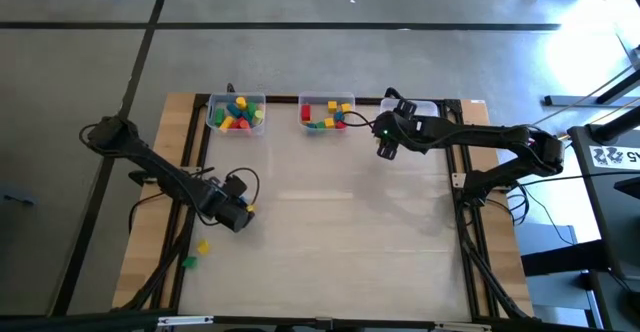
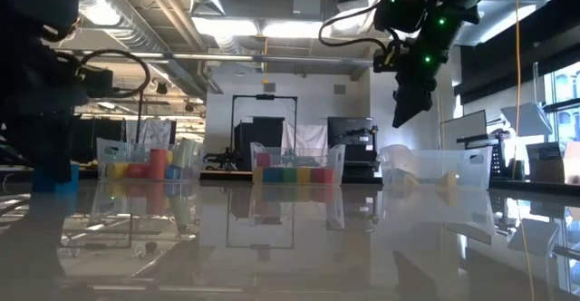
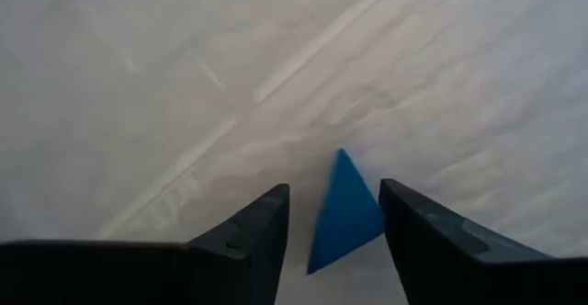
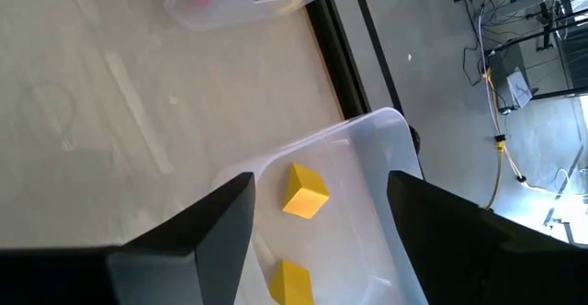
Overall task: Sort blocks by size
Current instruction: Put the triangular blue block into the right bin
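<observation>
Stray blocks: a yellow block (image 1: 203,245) and a green block (image 1: 188,263) lie on the desk's (image 1: 330,222) near left edge, closest to the viewer in the high view and just nearer than the left pincer; both are unsorted.

Left pincer (image 3: 333,215): low over the desk's left side, well apart from the middle bin on its near-left. Its fingers stand apart with a blue block (image 3: 343,208) between them; the block shows a corner, so it sits turned. I cannot tell whether the fingers touch it.

Left-side risk: if the fingers close on corners, not flat faces, the block could twist, pop out and skid toward the desk edge.

Middle bin (image 1: 327,114): at the far edge, a clear bin holding red, yellow, green and blue blocks.

Left bin (image 1: 237,114): just left of the middle bin, also heaped with mixed colours.

Right bin (image 4: 367,172): right of the middle bin; the wrist view shows two yellow blocks (image 4: 304,191) inside it.

Right pincer (image 4: 320,204): raised above the desk, between the middle bin and the right bin, fingers spread and holding nothing, aimed down into the right bin.

Right-side risk: the clear wall is hard to judge, so a descent could clip the rim and shove or tip the light bin.

Progress: judged from the full bins, most sorting looks done; three blocks remain outside the bins.
</observation>
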